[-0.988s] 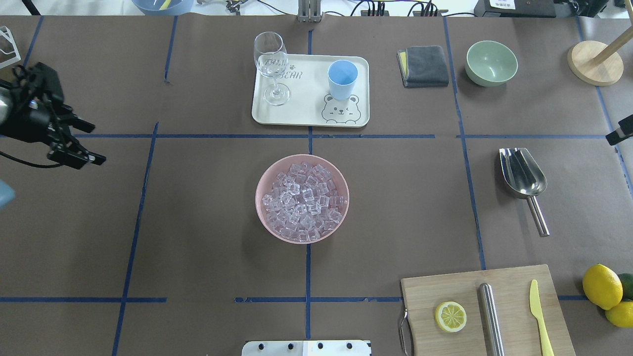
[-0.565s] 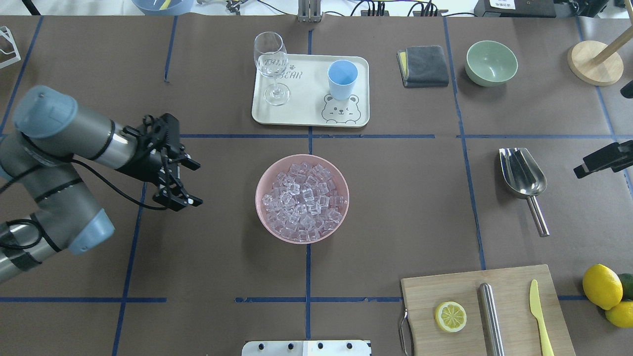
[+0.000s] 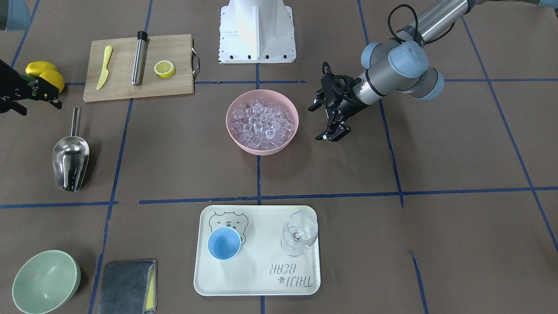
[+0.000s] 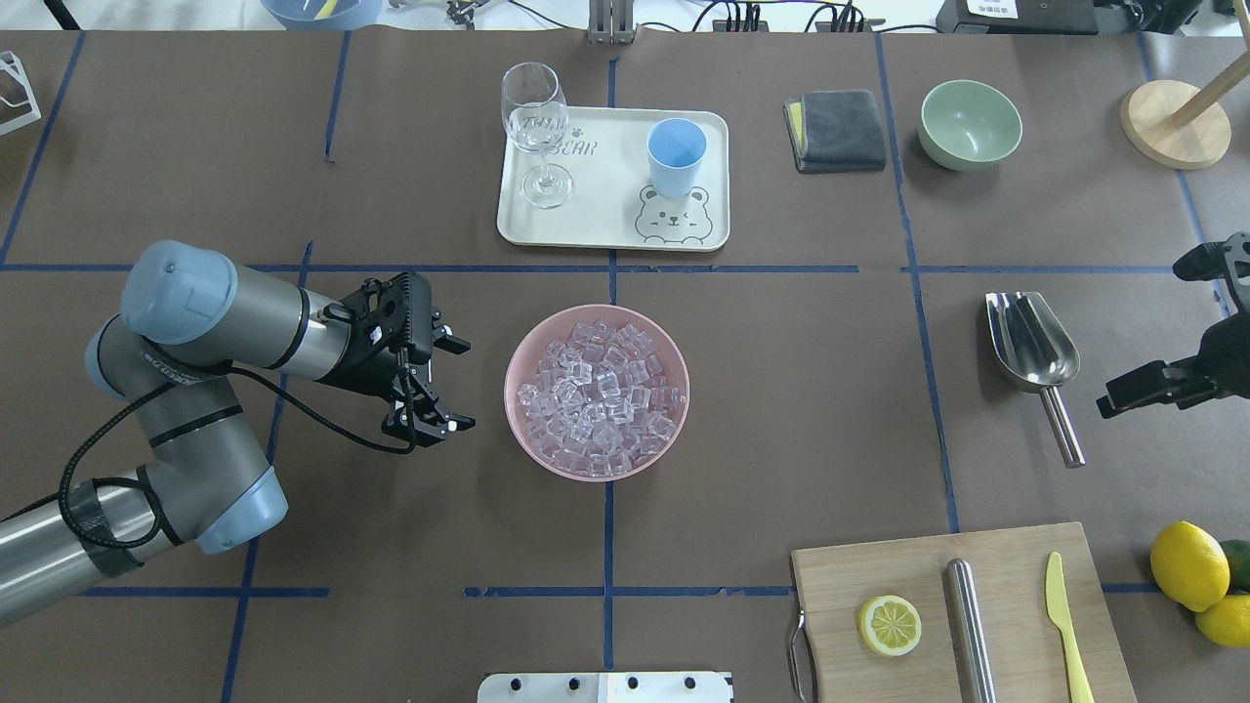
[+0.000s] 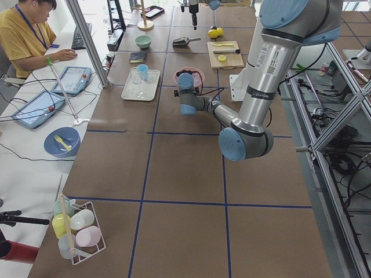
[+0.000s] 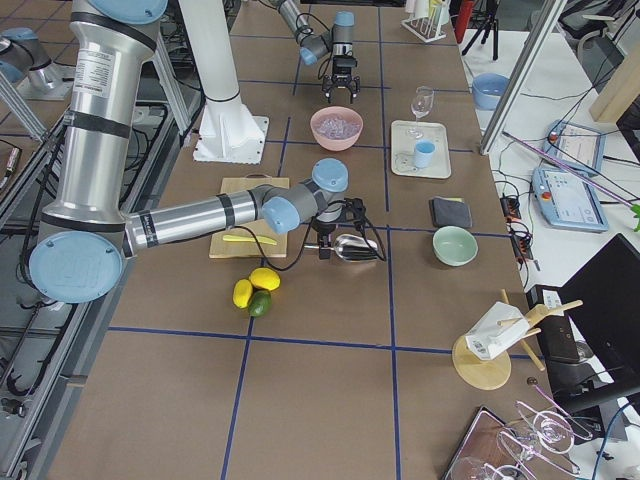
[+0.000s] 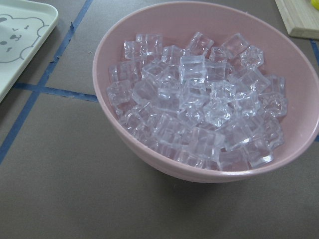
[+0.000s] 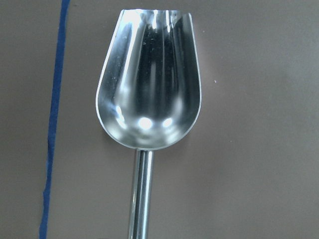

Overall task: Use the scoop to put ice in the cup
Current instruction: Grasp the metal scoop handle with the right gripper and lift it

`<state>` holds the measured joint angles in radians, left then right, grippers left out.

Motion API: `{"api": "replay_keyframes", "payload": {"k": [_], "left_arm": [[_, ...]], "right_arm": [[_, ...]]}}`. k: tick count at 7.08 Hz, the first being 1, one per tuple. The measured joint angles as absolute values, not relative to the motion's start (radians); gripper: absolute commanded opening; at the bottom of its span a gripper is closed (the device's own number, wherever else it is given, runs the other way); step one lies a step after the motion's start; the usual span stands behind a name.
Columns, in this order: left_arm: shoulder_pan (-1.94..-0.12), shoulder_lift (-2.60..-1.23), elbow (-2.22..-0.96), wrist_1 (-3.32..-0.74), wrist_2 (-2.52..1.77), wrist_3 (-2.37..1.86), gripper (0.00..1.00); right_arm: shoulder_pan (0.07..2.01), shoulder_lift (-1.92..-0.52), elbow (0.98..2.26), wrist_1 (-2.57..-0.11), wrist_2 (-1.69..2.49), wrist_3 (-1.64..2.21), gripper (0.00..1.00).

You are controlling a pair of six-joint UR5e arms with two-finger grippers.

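Note:
The steel scoop [image 4: 1030, 347] lies on the table at the right, trough pointing away from me, and fills the right wrist view [image 8: 149, 99]. The ice [image 4: 598, 395] fills a pink bowl [image 4: 515, 361] at the centre, seen close in the left wrist view [image 7: 199, 109]. The light-blue cup [image 4: 676, 156] stands upright on a white tray [image 4: 605, 220]. My left gripper [image 4: 461, 384] is open and empty, just left of the bowl. My right gripper [image 4: 1143, 337] is open and empty, just right of the scoop's handle.
A wine glass [image 4: 535, 127] stands on the tray left of the cup. A grey cloth [image 4: 838, 130], green bowl [image 4: 970, 124] and wooden stand [image 4: 1175, 122] sit at the back right. A cutting board [image 4: 962, 615] with lemon half, steel cylinder and yellow knife is near right; lemons [image 4: 1189, 566] lie beside it.
My left arm has swung in from the left edge to just beside the pink bowl. My right gripper has come in from the right edge toward the scoop's handle.

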<state>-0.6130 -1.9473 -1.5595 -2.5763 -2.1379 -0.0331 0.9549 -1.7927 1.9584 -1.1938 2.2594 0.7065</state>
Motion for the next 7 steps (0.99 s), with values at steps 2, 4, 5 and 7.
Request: {"api": "replay_keyframes", "payload": {"k": [2, 4, 5, 7], "left_arm": [[-0.612, -1.948, -1.559, -2.578, -2.135, -0.033, 1.0], [-0.611, -1.95, -1.559, -2.578, -2.134, -0.032, 1.0], [-0.612, -1.95, -1.559, -2.577, -2.134, -0.032, 1.0], [-0.612, -1.951, -1.558, -2.577, -2.134, -0.032, 1.0]], "right_arm": [[0.803, -1.796, 1.946, -1.093, 2.098, 0.923, 1.0], [0.717, -1.794, 1.903, -1.064, 1.989, 0.976, 0.47], [0.7, -1.792, 1.885, -1.047, 1.97, 0.979, 0.02], [0.693, -1.78, 1.868, -1.029, 1.974, 0.969, 0.0]]}}
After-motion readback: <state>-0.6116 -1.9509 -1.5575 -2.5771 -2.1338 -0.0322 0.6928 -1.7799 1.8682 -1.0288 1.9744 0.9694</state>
